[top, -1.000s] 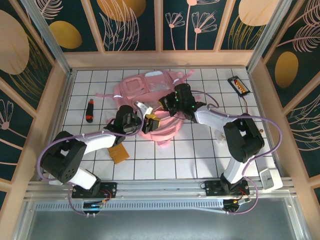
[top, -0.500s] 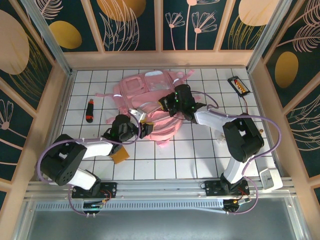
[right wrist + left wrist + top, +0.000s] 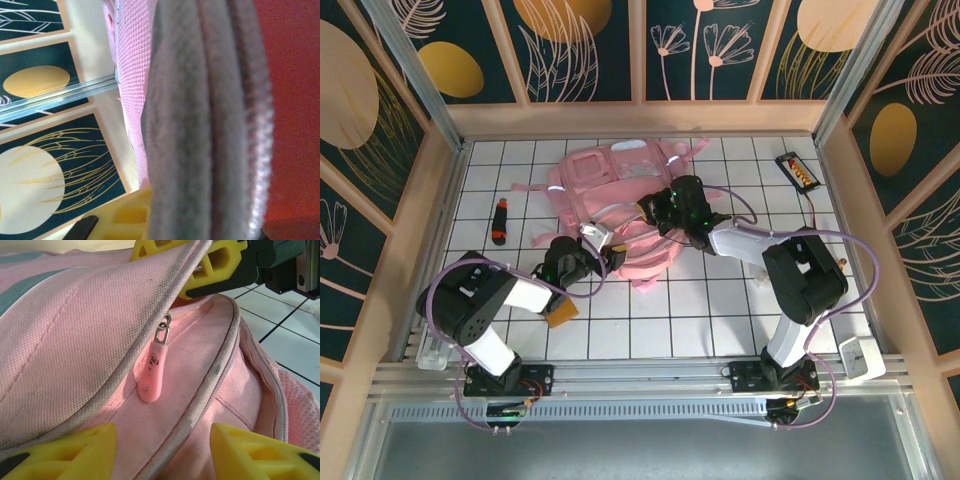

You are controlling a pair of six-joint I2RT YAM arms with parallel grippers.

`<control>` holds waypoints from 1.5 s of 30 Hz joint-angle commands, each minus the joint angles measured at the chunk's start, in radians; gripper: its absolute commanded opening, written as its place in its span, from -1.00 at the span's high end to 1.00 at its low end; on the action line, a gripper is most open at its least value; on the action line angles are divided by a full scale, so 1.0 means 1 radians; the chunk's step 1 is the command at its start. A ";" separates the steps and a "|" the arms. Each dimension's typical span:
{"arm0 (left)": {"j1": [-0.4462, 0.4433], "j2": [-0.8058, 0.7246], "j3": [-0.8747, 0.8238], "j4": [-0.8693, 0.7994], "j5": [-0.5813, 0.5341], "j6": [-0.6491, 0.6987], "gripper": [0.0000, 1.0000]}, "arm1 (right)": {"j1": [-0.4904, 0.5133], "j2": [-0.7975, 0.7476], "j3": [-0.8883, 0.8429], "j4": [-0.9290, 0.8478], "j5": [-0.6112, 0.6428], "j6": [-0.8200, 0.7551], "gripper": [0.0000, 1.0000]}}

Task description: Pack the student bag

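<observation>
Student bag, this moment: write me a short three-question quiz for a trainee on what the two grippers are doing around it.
1. True or false: the left gripper is clamped on the pink zipper pull.
2. What does the right gripper hold? A) a water bottle B) a fabric edge of the student bag C) nothing
3. In the top view, on which side of the bag does the red-and-black marker lie?
Key: 1 false: its jaws stand apart, and the pull hangs untouched between them. 2 B. 3 the left, lying apart from the bag.
</observation>
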 commanded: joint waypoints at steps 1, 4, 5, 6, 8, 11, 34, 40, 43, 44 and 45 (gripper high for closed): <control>0.015 0.013 0.029 0.171 -0.012 0.055 -0.03 | 0.080 -0.030 -0.045 0.069 -0.144 0.001 1.00; 0.013 0.000 0.021 0.208 0.024 0.060 0.10 | 0.084 -0.028 -0.063 0.088 -0.154 0.013 1.00; 0.009 -0.009 0.018 0.213 0.024 0.061 0.13 | 0.085 -0.028 -0.066 0.089 -0.154 0.014 1.00; 0.005 -0.019 0.017 0.210 0.025 0.065 0.17 | 0.085 -0.027 -0.069 0.093 -0.154 0.016 1.00; 0.003 -0.034 0.012 0.210 0.035 0.071 0.21 | 0.083 -0.028 -0.070 0.096 -0.152 0.017 1.00; -0.007 -0.051 0.016 0.182 0.004 0.079 0.19 | 0.084 -0.019 -0.059 0.107 -0.154 0.020 1.00; -0.053 -0.196 0.018 -0.087 -0.168 0.106 -0.02 | 0.000 0.066 0.065 -0.046 -0.265 -0.107 1.00; 0.026 -0.350 0.076 -0.482 -0.025 0.423 -0.11 | -0.052 0.077 0.096 -0.104 -0.322 -0.195 1.00; 0.097 -0.337 0.178 -0.697 0.085 0.499 -0.11 | -0.109 0.112 0.133 -0.112 -0.402 -0.264 0.94; 0.118 -0.319 0.219 -0.753 0.124 0.509 -0.12 | -0.126 0.130 0.146 -0.119 -0.429 -0.292 0.90; 0.130 -0.302 0.259 -0.787 0.143 0.502 -0.13 | -0.144 0.144 0.153 -0.114 -0.454 -0.312 0.84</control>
